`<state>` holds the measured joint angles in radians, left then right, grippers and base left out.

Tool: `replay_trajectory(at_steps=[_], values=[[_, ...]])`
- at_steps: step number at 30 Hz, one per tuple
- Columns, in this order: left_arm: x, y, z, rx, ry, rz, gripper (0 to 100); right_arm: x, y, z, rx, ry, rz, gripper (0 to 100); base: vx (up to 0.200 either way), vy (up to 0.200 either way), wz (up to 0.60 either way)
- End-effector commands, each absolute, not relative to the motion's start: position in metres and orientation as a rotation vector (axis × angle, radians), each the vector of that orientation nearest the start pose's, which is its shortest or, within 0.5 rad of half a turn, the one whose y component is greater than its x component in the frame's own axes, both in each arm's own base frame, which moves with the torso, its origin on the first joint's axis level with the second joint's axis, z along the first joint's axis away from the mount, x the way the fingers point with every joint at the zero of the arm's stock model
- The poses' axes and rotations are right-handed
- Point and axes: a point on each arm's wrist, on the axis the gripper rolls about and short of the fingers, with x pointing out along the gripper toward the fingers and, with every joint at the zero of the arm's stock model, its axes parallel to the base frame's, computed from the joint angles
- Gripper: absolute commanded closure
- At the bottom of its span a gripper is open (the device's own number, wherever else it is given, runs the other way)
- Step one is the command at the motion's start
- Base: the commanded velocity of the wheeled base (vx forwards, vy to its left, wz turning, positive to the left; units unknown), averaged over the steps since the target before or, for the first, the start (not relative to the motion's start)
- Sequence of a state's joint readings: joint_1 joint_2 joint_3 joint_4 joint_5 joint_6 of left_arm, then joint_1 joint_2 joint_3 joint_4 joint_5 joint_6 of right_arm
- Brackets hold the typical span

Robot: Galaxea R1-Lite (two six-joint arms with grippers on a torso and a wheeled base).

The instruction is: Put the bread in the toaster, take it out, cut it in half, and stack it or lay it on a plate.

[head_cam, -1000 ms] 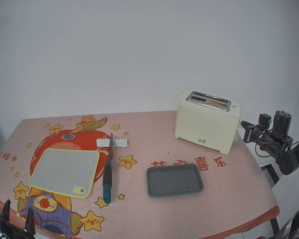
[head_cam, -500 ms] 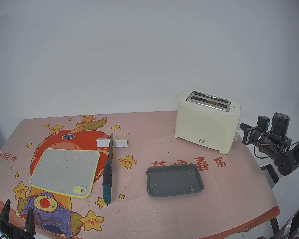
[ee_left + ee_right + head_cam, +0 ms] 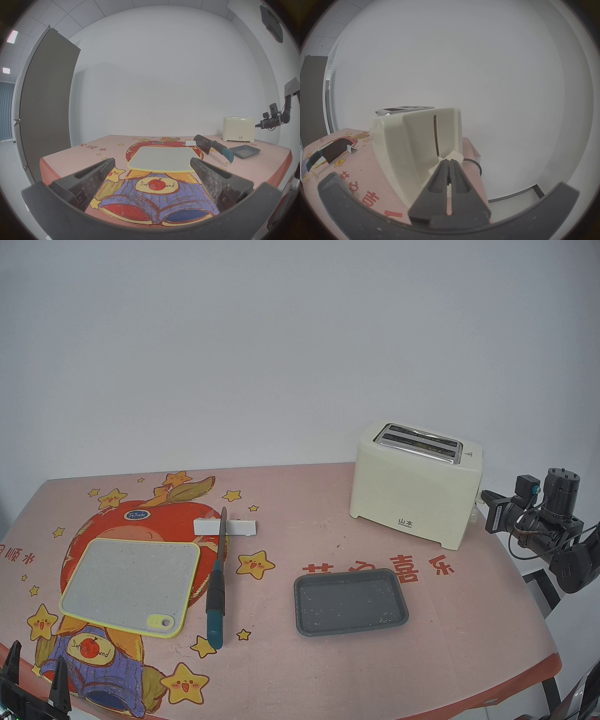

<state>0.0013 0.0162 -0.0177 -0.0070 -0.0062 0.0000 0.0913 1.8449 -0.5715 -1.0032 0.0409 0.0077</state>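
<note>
Closed on nothing, the right hand [image 3: 448, 161] rests its tips on the side lever [image 3: 457, 155] of the boxy cream plastic toaster [image 3: 415, 490], low in its slot, presumably to latch the bread down.

Just ahead of the right gripper [image 3: 449, 161], whose matt dark-grey plastic fingers [image 3: 462, 187] bore pale specks, the toaster [image 3: 409, 140] had a smooth cream plastic shell with a soft sheen and a bright metal plate around its slots. Farther from the gripper, the tray [image 3: 350, 601] looked matt dark grey, dusted with pale crumbs. The knife [image 3: 215, 590] had a dull dark blade and a smooth teal handle. The cutting board [image 3: 130, 577] just beyond it was matt speckled grey with a yellow-green plastic rim. The printed tablecloth [image 3: 437, 640] lay smooth and faintly glossy.
</note>
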Motion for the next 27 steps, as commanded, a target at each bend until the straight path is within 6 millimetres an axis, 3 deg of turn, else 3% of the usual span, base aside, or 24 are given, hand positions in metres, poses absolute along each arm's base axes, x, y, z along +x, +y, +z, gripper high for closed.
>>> replay_trajectory(at_steps=[1, 10, 19, 27], values=[[-0.022, 0.000, 0.076, 0.000, 0.002, -0.005, 0, 0.303, 0.028, 0.120, 0.001, 0.251, 0.130, 100, 0.000, 0.000, 0.00], [-0.022, 0.000, 0.076, 0.000, 0.002, -0.005, 0, 0.295, 0.029, 0.143, 0.008, 0.170, 0.135, 100, 0.000, 0.000, 0.00], [-0.022, 0.000, 0.076, 0.000, 0.003, -0.005, 0, 0.294, 0.026, 0.149, 0.011, 0.147, 0.126, 100, 0.000, 0.000, 0.00], [-0.022, 0.000, 0.076, 0.000, 0.002, -0.005, 0, 0.272, 0.021, 0.161, 0.018, 0.118, 0.117, 100, 0.000, 0.000, 0.00]])
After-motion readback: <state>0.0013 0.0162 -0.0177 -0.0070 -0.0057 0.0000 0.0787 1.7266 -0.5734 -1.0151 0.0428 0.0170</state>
